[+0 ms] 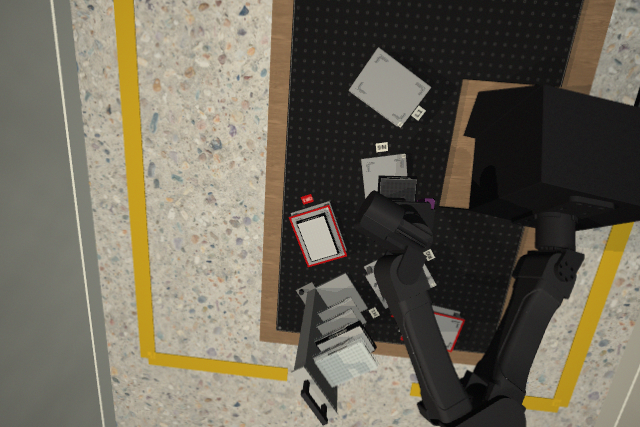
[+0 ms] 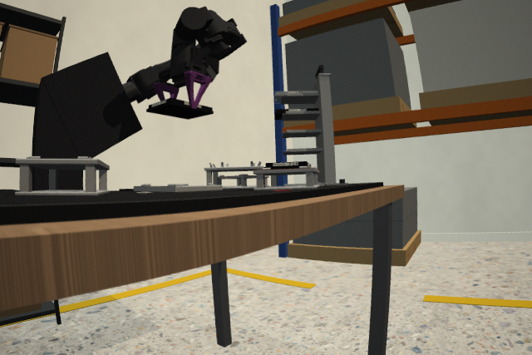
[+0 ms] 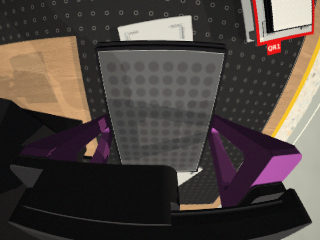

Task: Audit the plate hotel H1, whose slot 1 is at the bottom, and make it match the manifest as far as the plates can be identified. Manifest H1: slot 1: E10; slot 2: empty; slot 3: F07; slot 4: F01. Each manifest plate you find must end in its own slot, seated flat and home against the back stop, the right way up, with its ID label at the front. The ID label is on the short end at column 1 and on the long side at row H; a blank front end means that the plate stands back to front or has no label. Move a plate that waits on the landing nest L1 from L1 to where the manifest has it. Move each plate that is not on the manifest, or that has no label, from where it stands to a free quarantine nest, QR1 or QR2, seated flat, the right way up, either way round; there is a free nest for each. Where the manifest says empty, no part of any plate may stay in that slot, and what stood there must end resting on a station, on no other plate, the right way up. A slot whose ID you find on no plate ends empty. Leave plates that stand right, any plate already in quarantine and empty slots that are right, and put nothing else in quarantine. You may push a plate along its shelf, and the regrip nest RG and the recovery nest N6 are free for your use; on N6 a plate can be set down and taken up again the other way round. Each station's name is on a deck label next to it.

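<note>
We see the gripper (image 2: 185, 100) high above the black pegboard deck (image 1: 439, 14), its purple fingers pinching a dark plate (image 3: 160, 103) by its two long sides, so the hand is closed on the plate even though the fingers stand wide. In the side view the plate (image 2: 179, 109) hangs in the air, roughly level with a slight tilt, well apart from every station below. From above, the plate (image 1: 397, 187) shows just beyond the arm's wrist, over the near edge of a small grey nest (image 1: 382, 170) whose deck label (image 1: 381, 146) we cannot read with certainty. In the wrist view the same nest (image 3: 156, 28) peeks out past the far short end of the plate. To one side of the gripper sits a red-framed nest (image 1: 316, 234) holding a pale plate (image 1: 316, 236), seated inside the frame, with a red label (image 1: 307, 199) beside it. Another red-framed nest (image 1: 450, 329) lies partly hidden behind the arm. A larger grey nest (image 1: 388, 87) stands turned at an angle farther out on the deck, with a label (image 1: 418, 112) just beside its corner. The plate hotel (image 2: 325, 127) rises at the deck's edge; in the side view a dark plate (image 2: 296, 112) sits on one of its upper shelves, while from above a pale gridded plate (image 1: 345, 360) shows on a shelf of the tower. We cannot read any ID on the held plate.
</note>
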Controlling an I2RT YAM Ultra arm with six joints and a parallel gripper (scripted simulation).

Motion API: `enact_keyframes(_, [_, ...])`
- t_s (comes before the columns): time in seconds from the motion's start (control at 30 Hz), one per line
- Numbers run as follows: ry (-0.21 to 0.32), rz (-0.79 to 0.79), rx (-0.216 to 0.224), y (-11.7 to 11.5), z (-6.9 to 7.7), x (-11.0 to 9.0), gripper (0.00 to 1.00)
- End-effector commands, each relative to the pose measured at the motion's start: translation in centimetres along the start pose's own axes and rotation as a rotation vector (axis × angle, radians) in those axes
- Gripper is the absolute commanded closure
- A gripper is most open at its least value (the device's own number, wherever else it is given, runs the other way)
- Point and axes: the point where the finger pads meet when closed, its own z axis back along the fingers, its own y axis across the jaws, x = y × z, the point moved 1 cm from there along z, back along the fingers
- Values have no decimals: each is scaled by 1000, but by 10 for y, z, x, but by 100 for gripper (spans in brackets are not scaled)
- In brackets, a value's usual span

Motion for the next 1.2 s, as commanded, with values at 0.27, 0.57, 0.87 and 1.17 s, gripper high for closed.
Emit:
enact_keyframes(0.27, [0, 152, -8, 1, 60, -2, 14])
enact_keyframes(0.57, [0, 152, -8, 1, 66, -2, 14])
enact_keyframes(0.87, [0, 152, -8, 1, 66, -2, 14])
enact_keyframes(1.17, [0, 119, -8, 0, 66, 4, 14])
